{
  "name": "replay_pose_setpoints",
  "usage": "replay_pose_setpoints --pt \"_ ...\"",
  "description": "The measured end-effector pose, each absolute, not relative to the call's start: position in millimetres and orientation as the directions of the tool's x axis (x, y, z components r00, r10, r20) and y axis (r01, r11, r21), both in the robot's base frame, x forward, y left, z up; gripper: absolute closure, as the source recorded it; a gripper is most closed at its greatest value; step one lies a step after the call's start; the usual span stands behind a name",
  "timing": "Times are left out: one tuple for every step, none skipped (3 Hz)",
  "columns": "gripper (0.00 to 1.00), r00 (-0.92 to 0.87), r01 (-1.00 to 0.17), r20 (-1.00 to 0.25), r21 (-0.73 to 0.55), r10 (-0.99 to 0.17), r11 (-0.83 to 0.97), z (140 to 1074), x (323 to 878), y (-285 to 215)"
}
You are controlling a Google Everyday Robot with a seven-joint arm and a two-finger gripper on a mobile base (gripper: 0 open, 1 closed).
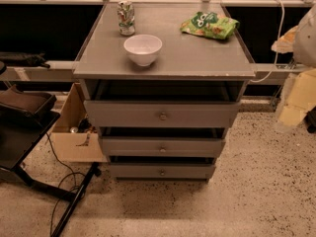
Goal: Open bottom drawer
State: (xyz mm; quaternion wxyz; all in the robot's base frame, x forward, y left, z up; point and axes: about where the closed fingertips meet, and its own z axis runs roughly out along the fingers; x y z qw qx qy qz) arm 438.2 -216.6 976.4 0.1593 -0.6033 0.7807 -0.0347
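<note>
Bottom drawer [162, 172] lowest of three grey fronts, just above the floor; hand out of view.
A dark gap shows above its front. White bowl [142, 48], can [126, 18] and green bag [210, 24] rest on the tabletop [197, 53]. Hand's state cannot be told.

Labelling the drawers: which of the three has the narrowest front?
The bottom drawer, lowest; the middle drawer and top drawer are wider. The gripper is not in view.
</note>
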Motion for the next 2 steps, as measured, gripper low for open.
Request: replay_pose_setpoints --pt "0.0 -0.22 -0.931 -0.198 -0.249 -0.955 0.266 976.0 438.4 -216.0" --pt "0.0 -0.215 -0.932 -0.159 -0.262 -0.963 0.252 974.2 439.3 -213.6"
